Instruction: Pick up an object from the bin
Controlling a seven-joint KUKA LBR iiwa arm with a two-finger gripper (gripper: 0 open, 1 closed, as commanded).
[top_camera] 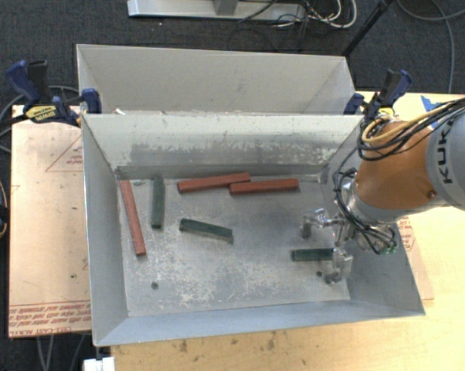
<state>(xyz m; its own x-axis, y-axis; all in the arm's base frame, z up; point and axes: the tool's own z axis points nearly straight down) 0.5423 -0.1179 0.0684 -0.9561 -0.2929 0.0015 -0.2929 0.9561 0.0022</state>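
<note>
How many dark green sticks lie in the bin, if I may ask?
3 green sticks: one near the left wall, one mid-floor, one by the gripper; the arm may hide others.

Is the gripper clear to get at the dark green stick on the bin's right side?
Probably yes: the gripper looks open and straddles the dark green stick, which lies flat with nothing on it. The bin wall is close, though.
</note>
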